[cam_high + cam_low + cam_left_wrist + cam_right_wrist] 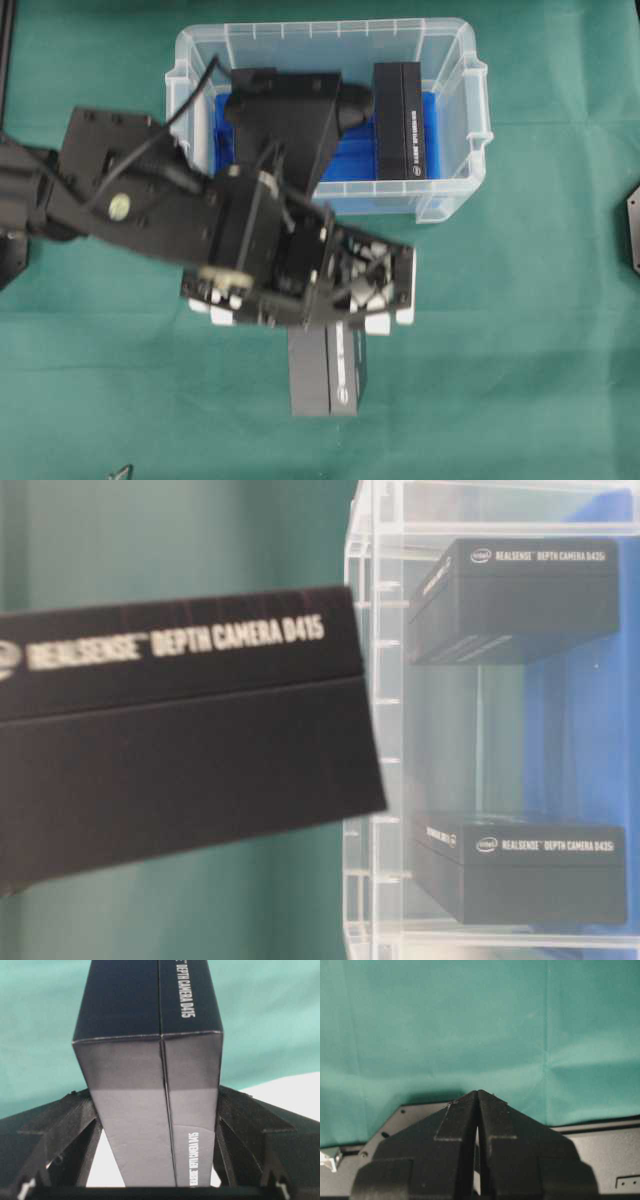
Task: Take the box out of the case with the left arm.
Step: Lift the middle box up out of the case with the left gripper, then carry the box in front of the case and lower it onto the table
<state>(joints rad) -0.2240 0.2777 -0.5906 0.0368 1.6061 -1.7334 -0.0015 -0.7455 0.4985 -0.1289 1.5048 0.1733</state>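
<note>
Nearest the left wrist camera, the left gripper (159, 1130) has its black jaws clamped on the two long side faces of the box (150, 1085), a dark rectangular carton printed "DEPTH CAMERA D415"; the carton runs straight out between the jaws with green cloth (45, 1020) beyond it. From overhead the carton projects past the gripper over the cloth, fully outside the case (455, 110) and just in front of its near wall. The table-level view shows it tilted slightly, apparently off the surface, though contact cannot be ruled out. Judgement: rigid cardboard, smooth and somewhat slick, probably light; flat parallel sides suit a pinch, and gripping nearer the middle would limit swing or sag at the free end. Excess squeeze could dent the sleeve. Farther back, two similar cartons, the remaining boxes (400, 120), stand on the blue lining inside the case. The right gripper (478, 1110) sits idle over bare cloth, jaws together with nothing between them.
</note>
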